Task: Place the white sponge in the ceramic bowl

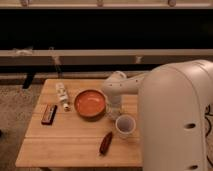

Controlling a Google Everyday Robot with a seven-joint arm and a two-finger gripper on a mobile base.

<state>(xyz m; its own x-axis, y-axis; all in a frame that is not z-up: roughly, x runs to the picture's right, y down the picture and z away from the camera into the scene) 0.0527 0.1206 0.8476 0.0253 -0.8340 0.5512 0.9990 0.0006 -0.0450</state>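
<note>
The ceramic bowl (90, 103), orange-brown inside, sits on the wooden table (70, 150) left of centre, and nothing shows in it. My gripper (113, 111) points down at the table just off the bowl's right rim, between the bowl and the white cup (125, 125). The white sponge does not show apart from the gripper, which covers the spot under its tip. My pale arm (170, 115) fills the right side of the view.
A small white bottle (62, 96) lies left of the bowl. A dark flat bar (48, 114) lies near the table's left edge. A reddish-brown oblong object (105, 143) lies near the front edge. A dark shelf runs behind the table.
</note>
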